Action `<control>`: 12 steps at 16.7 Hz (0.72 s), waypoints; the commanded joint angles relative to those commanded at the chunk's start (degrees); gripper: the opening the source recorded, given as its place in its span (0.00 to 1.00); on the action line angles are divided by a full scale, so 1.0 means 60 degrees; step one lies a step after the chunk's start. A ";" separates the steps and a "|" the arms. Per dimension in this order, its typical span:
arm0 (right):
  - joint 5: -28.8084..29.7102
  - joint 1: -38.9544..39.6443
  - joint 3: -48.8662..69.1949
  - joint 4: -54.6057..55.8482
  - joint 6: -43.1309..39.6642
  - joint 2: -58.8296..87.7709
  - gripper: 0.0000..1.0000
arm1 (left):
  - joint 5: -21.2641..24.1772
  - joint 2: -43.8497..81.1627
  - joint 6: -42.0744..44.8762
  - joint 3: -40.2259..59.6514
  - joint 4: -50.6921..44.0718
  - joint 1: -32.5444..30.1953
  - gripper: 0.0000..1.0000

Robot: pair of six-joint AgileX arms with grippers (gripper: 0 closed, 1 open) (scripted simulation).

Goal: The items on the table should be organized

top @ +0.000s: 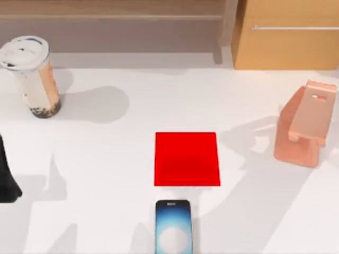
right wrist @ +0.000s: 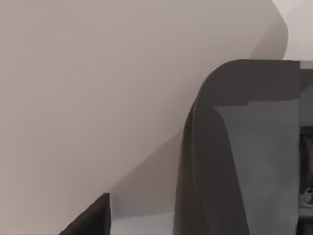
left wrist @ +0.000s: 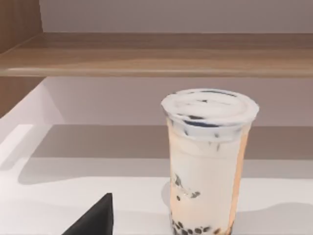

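The cup of brown milk tea [top: 33,76] stands upright at the table's [top: 106,159] far left; the left wrist view has it close ahead [left wrist: 208,161]. My left gripper [top: 8,182] sits at the left edge, nearer than the cup, open, with one finger [left wrist: 93,220] far off to the side. The smartphone [top: 173,227] lies screen-up at the front edge, just below the red mat [top: 186,159]. A dark grey rounded body, probably the mouse [right wrist: 239,147], looms very close in the right wrist view, beside one finger [right wrist: 90,215] of my open right gripper.
A salmon-pink phone stand [top: 304,127] stands at the right. A wooden cabinet with a metal handle [top: 288,34] is at the back right, and a low wooden shelf [top: 111,16] runs along the back. Arm shadows fall across the right half.
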 joint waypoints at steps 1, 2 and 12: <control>0.0000 0.0000 0.0000 0.0000 0.0000 0.0000 0.77 | 0.0000 0.0000 0.0000 0.0000 0.0000 0.0000 1.00; 0.0000 0.0000 0.0000 0.0000 0.0000 0.0000 0.70 | 0.0000 0.0000 0.0000 0.0000 0.0000 0.0000 1.00; 0.0000 0.0000 0.0000 0.0000 0.0000 0.0000 0.00 | 0.0000 0.0000 0.0000 0.0000 0.0000 0.0000 1.00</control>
